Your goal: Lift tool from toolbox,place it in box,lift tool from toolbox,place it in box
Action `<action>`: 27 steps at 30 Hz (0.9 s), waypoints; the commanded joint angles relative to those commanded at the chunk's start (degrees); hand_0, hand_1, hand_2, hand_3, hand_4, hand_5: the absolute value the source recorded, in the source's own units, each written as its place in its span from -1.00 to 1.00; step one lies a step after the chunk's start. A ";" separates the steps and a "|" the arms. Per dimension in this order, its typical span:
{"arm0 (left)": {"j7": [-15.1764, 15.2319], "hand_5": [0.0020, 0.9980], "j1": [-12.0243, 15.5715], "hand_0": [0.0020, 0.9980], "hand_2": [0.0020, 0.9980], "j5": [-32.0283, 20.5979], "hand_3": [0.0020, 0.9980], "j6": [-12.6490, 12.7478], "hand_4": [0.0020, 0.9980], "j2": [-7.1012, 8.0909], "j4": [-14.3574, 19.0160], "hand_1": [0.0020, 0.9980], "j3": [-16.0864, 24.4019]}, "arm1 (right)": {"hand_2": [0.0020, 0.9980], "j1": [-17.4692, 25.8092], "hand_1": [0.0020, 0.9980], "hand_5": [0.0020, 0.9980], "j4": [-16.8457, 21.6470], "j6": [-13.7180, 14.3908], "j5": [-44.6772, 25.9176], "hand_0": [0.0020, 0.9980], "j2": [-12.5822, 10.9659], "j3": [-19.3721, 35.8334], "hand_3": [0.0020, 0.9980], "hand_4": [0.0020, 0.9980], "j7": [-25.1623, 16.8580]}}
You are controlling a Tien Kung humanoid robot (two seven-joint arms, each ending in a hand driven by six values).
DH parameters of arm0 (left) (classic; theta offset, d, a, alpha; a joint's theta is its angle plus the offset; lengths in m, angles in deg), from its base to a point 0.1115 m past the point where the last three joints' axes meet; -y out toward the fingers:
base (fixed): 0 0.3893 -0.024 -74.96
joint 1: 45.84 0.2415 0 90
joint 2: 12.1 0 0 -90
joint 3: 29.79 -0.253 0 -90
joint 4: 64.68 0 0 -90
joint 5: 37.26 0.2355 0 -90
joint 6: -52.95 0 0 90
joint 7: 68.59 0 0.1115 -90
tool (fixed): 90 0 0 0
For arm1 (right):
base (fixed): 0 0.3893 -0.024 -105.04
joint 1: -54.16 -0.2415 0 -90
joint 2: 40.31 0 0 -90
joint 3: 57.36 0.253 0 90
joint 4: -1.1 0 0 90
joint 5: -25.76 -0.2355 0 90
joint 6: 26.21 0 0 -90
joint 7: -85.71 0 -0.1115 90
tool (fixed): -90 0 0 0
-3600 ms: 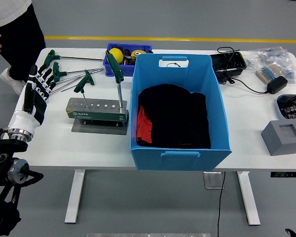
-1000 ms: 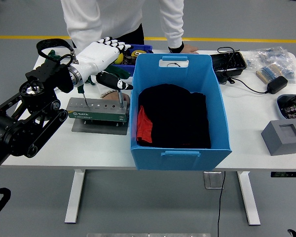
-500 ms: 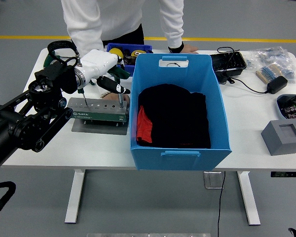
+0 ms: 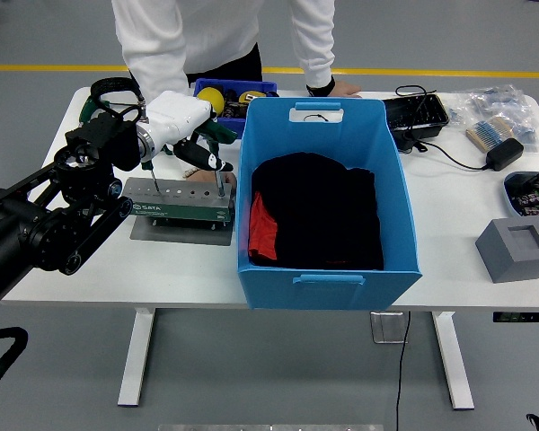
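Fingers (image 4: 207, 158) of the left hand (image 4: 181, 117) curl around the green handle of the tool (image 4: 217, 166) standing upright in the toolbox (image 4: 175, 199), left of the blue box (image 4: 328, 202), apparently to pull it straight up.

— Where's your left arm?
— It reaches in from the lower left, elbow bent, wrist angled right; your left hand (image 4: 187, 126) sits knuckles-up, its dark fingers (image 4: 203, 158) curled downward.
— And your right?
— Only a dark fingertip shows, at the bottom right corner.
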 joint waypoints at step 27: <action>0.59 0.41 -0.61 -0.79 -0.85 -2.63 -0.82 5.28 1.00 -0.42 -3.19 -0.94 -1.45 | 0.41 -0.15 0.31 0.35 0.00 -0.02 -0.06 0.40 -0.08 -0.04 0.12 0.57 -0.04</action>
